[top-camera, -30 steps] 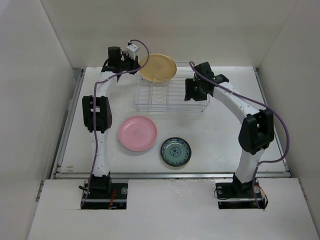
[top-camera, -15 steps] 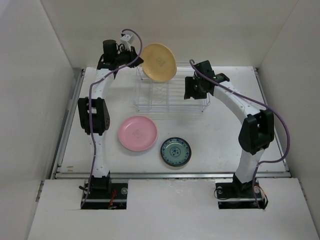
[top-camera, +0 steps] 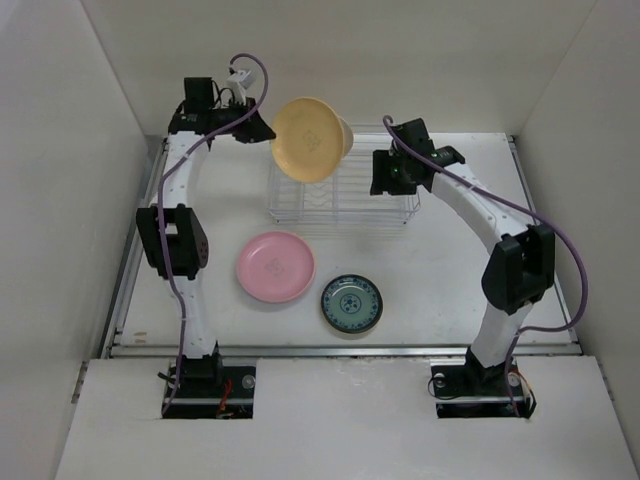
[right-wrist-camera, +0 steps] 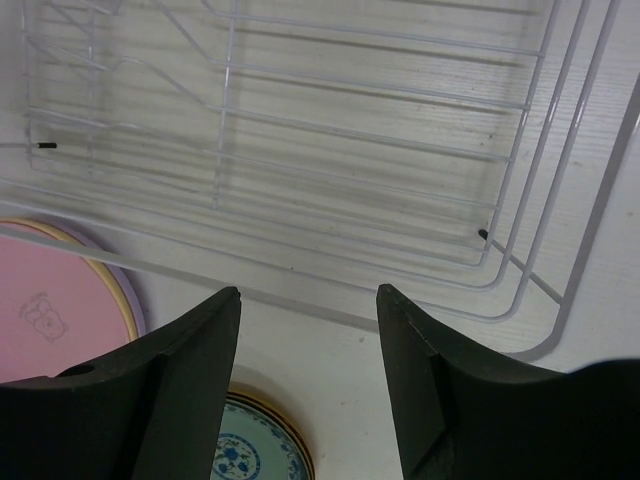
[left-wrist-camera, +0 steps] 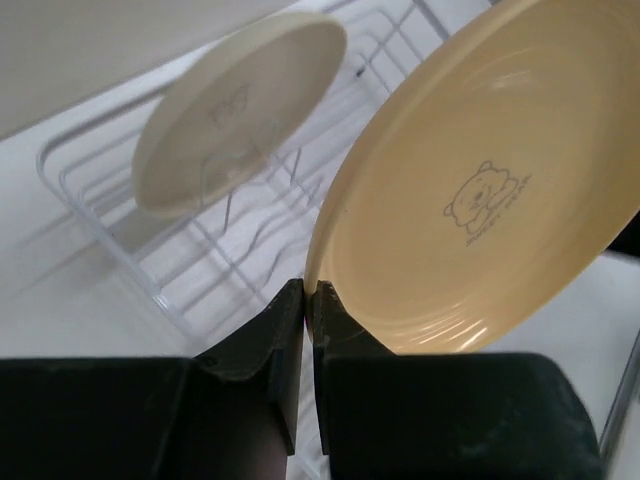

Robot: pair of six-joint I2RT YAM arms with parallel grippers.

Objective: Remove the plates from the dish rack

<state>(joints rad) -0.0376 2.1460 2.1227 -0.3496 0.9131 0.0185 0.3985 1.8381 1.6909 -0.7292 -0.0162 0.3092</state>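
A white table (top-camera: 450, 290) is enclosed by plain white walls. At its far middle the dish rack (top-camera: 340, 195) is set, with a cream plate (left-wrist-camera: 240, 110) leaning inside. A pink plate (top-camera: 275, 266) and a blue-green patterned plate (top-camera: 351, 304) are laid flat nearer. The yellow plate (top-camera: 308, 138) is held above the rack's left end, pinched at its rim by the left gripper (left-wrist-camera: 310, 300). The right gripper (right-wrist-camera: 308, 292) is spread, empty, over the right end. From so narrow a pinch the plate could likely be swung or dropped onto the wires. Being round, it has no long axis; its face is tilted up toward the near side.
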